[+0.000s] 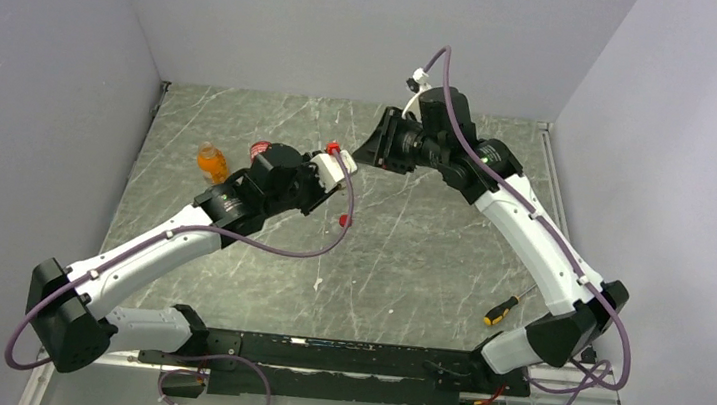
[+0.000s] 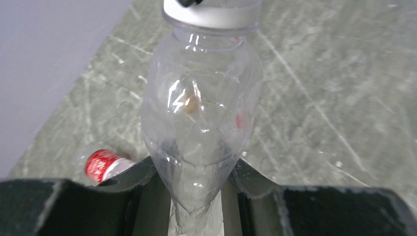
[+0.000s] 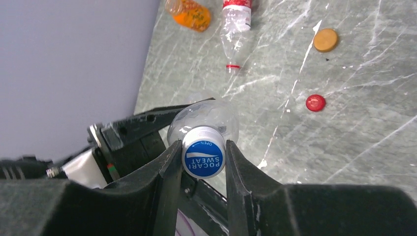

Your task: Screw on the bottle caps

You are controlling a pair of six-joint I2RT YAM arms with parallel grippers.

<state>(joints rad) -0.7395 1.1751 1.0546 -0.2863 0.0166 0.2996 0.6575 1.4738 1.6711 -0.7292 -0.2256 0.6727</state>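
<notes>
An orange bottle [image 1: 211,162] and a red-labelled clear bottle [image 3: 236,22] rest at the left of the desk [image 1: 408,268]. Just right of them, the left pincer [image 2: 196,169] is clamped tight on the body of a clear bottle [image 2: 201,98]. The right pincer [image 3: 202,150] meets its neck with the jaws closed narrowly on the blue cap [image 3: 203,158], while an orange cap [image 3: 325,39] and a red cap [image 3: 315,102] lie loose nearby and a screwdriver [image 1: 501,310] lies far right.

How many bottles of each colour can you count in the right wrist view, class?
Clear bottles: 2
Orange bottles: 1
Total: 3
</notes>
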